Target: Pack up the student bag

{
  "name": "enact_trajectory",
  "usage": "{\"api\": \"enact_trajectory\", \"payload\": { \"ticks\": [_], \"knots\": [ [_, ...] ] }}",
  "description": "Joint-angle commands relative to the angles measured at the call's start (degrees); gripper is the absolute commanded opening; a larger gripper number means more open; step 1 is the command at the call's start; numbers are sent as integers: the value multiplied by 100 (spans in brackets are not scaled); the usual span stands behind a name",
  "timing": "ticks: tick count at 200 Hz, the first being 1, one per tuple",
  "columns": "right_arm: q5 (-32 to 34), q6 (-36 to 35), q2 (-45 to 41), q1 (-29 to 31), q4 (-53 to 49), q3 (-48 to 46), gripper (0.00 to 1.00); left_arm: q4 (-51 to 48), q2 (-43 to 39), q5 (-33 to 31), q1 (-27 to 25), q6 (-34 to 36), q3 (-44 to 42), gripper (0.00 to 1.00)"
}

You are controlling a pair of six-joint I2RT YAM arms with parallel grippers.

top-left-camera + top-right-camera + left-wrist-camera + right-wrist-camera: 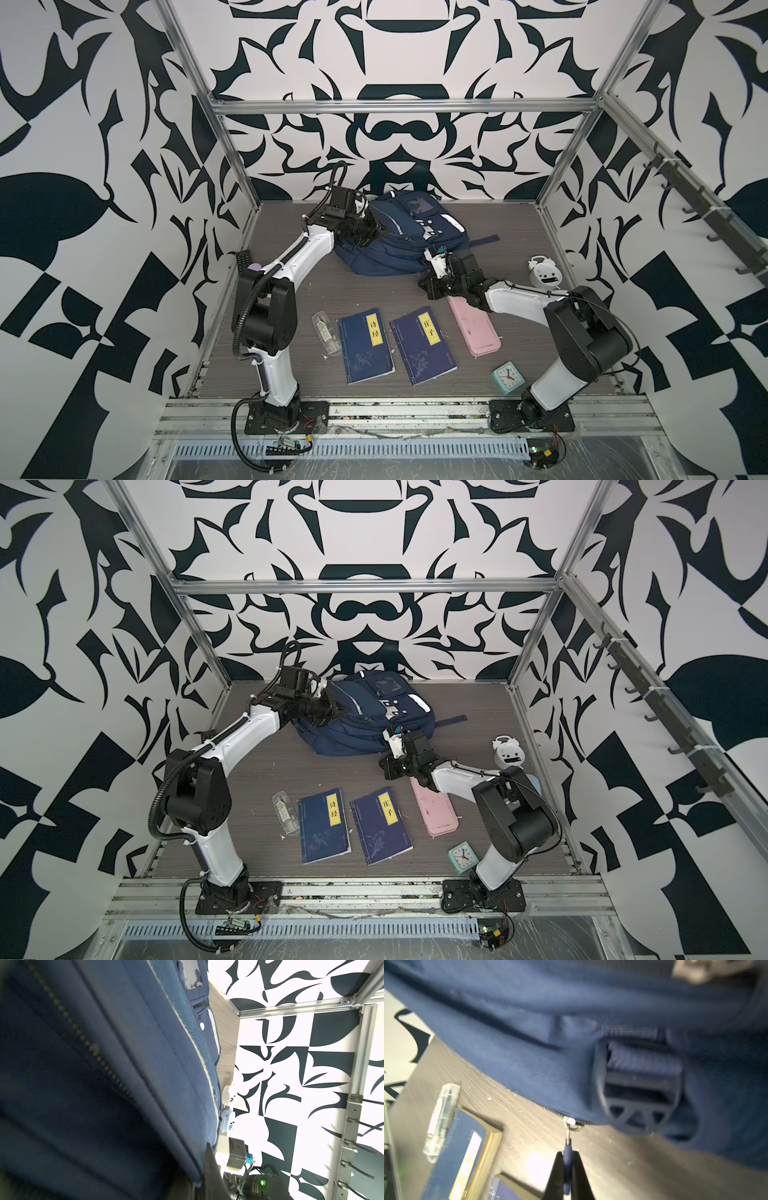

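Student bag (399, 241) lies at back-centre of the table (316, 291), near the rear wall, front pockets up. The zips I can see are run shut, so the interior isn't visible. Left gripper (372, 230) is on the bag's left flank, fingers pressed together. Can't tell whether any fabric is caught between them. Right gripper (568, 1154) is at the bag's near edge, right end, fingers pinching the blue zipper pull (568, 1147). The pale slider (569, 1121) sits on the zip line just beside a dark strap buckle (637, 1088). Everything else is out on the table, apart from the bag. The clear pen box (326, 332) has a pen and something white inside and lies just left of two blue books (365, 347) (422, 345), which are side by side. The pink pencil case (473, 328) is closed, contents hidden, far end under the right arm. A mint square clock (508, 376) is near the right arm's base, and a white alarm clock (544, 274) is by the right wall.
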Motion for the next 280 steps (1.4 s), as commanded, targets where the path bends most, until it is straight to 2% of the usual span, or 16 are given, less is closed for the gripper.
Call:
{"api": "enact_trajectory", "payload": {
  "ticks": [1,40,96,166,203,244,260,280],
  "knots": [
    [29,-156,63,258,-436,440,4,614,-57,0,-22,-30,120,0],
    [226,-195,277,519,-552,850,0,784,-109,18,-78,-161,-53,0],
    [323,-158,472,762,-816,1321,0,846,-171,32,-122,-209,-204,0],
    [322,299,1257,1113,-912,2536,0,1140,-140,-43,-360,-459,-487,0],
    [566,397,1041,1102,-954,2406,0,1168,-116,-48,-362,-427,-569,0],
    [821,424,414,917,-1361,1817,0,391,-138,-158,-158,233,-296,31],
    [918,428,195,779,-1638,1644,0,149,-160,-248,-41,447,-209,38],
    [1046,440,-27,548,-1968,1487,0,-112,-136,-460,66,721,-100,40]
  ]
}}
